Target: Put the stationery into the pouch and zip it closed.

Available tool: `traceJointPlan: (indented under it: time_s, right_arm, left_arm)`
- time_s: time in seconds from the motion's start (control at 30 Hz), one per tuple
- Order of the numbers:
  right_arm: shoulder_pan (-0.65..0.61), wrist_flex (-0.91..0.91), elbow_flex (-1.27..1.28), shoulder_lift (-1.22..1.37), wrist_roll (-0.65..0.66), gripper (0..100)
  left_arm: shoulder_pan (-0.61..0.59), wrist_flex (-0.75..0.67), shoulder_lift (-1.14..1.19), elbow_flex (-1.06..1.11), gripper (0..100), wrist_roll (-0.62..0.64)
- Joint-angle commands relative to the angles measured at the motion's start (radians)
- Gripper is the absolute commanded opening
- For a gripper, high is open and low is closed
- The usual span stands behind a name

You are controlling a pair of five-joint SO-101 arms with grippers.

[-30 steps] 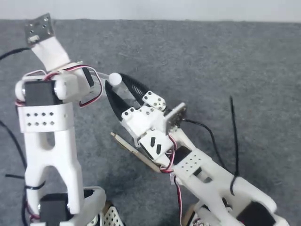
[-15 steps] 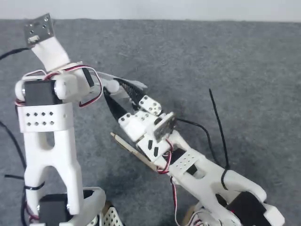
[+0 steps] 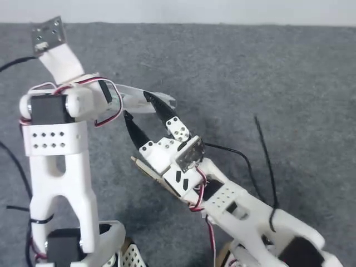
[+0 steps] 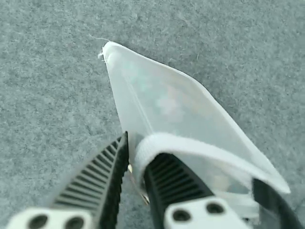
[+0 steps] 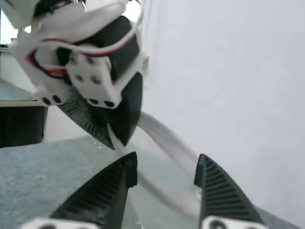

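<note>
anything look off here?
A wooden stick, perhaps a pencil, lies on the grey mat under the right arm, outside the pouch that the left pincer clamps. The right pincer is open, holding nothing.

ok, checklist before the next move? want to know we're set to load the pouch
1. Left jaws shut on the translucent plastic pouch: ok.
2. Right jaws open and empty: ok.
3. Right jaws close by the pouch's held edge: ok.
4. Pouch mouth open: cannot tell.
5. Thin wooden pencil inside pouch: not ok, it lies on the grey felt table under the right arm.
</note>
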Motion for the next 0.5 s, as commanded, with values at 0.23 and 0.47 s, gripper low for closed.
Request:
traceJointPlan:
  time_s: [0.23,0.47]
  right_arm:
    - [0.145,0.708,-0.114,-0.498,-0.127,17.6]
    - [0.153,1.099,-0.25,-0.541,-0.184,17.4]
  left_arm:
    - [-0.02,-0.012,-0.049,-0.018,1,0.009]
    - [-0.114,-0.038,-0.052,-0.013,1,0.014]
